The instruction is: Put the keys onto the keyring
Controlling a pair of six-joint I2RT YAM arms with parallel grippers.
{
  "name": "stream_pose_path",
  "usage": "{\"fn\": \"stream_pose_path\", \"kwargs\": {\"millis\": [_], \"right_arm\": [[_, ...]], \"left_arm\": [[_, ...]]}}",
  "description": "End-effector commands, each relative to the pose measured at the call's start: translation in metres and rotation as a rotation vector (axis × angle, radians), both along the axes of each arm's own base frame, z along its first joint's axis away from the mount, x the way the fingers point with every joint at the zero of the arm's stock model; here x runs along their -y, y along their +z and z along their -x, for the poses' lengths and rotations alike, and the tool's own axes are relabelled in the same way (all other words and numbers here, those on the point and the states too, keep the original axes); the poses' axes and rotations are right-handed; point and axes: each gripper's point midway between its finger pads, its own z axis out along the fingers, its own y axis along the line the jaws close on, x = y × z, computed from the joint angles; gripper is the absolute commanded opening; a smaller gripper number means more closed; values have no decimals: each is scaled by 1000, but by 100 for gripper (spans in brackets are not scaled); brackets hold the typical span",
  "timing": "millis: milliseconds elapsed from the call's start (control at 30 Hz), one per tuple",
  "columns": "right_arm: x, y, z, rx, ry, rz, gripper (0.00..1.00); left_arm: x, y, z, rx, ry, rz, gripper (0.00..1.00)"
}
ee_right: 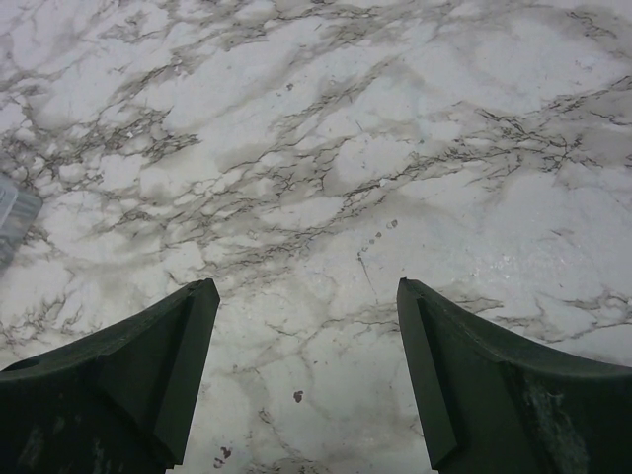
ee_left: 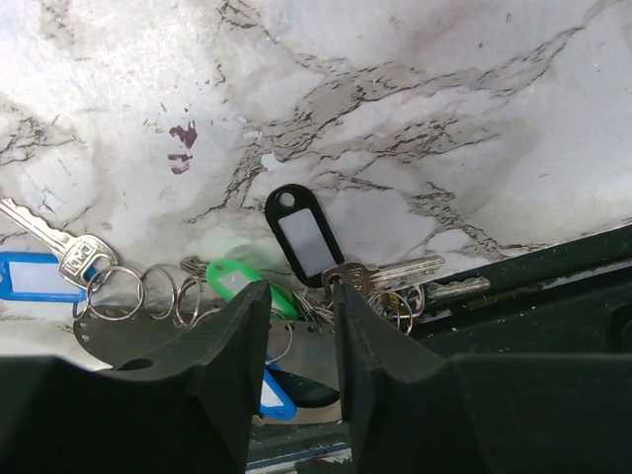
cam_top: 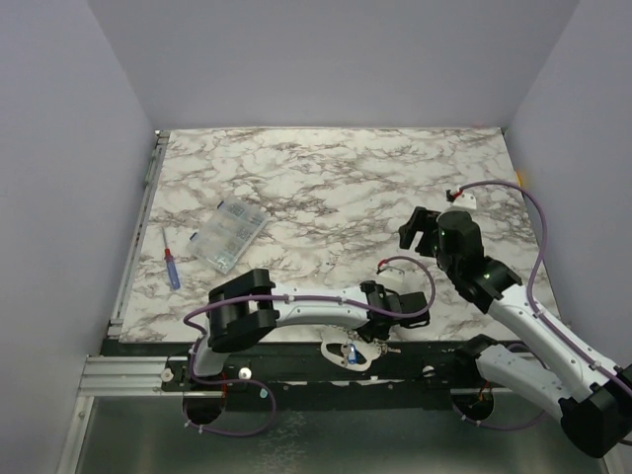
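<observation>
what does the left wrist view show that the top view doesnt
Only the left wrist: close detail of the black tag, the green tag, the split rings and the silver keys. Only the top: the box, the screwdriver and the right gripper. Both: the left gripper low over the key cluster at the near edge of the marble table, and a blue tag.
</observation>
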Motion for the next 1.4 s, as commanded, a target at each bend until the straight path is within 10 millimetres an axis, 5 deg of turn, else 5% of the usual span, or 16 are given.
{"fn": "stream_pose_path", "kwargs": {"millis": [0, 300, 500, 933, 1367], "right_arm": [[-2, 1, 0, 19, 19, -12, 83], [-3, 2, 2, 25, 31, -21, 83], [-4, 3, 2, 30, 36, -25, 83], [-3, 4, 2, 32, 33, -19, 83], [2, 9, 3, 67, 12, -23, 82]], "left_arm": [[-3, -2, 4, 11, 9, -35, 35], [4, -10, 12, -21, -16, -36, 32], [8, -7, 18, -40, -33, -25, 39], [0, -20, 32, -91, -43, -53, 1], [-12, 21, -5, 142, -197, -78, 0]]}}
